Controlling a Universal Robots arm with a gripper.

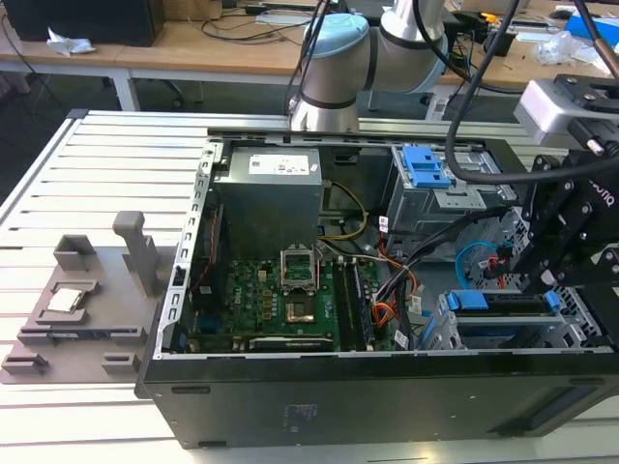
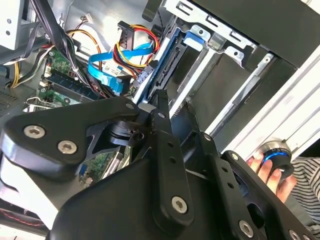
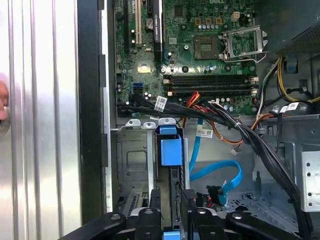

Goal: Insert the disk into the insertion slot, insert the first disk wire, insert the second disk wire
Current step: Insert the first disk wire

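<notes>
The disk point(image 3: 170, 150), grey in a bright blue caddy, stands edge-on in the insertion slot point(image 3: 131, 160), a grey sheet-metal cage in the open computer case's corner. My gripper point(image 3: 171, 196) straddles the disk's outer end, a black finger point(image 3: 152, 210) pressed on each flat side. In the exterior view the gripper point(image 1: 535, 280) hangs right over the disk point(image 1: 503, 311) in the cage point(image 1: 440, 333). The second wrist view has the disk's edge point(image 2: 167, 60) running out from between my fingers point(image 2: 160, 115). A blue flat wire point(image 3: 220, 172) and a red-yellow-black wire bundle point(image 2: 132, 42) lie loose beside the cage.
The motherboard point(image 1: 290, 300) and power supply point(image 1: 266, 193) fill the case's left half. A taller bay with a blue latch point(image 1: 426, 164) stands behind the cage. A grey fixture point(image 1: 87, 300) lies on the slatted table. A person's hand point(image 2: 265, 167) rests on a blue-ringed knob outside the case.
</notes>
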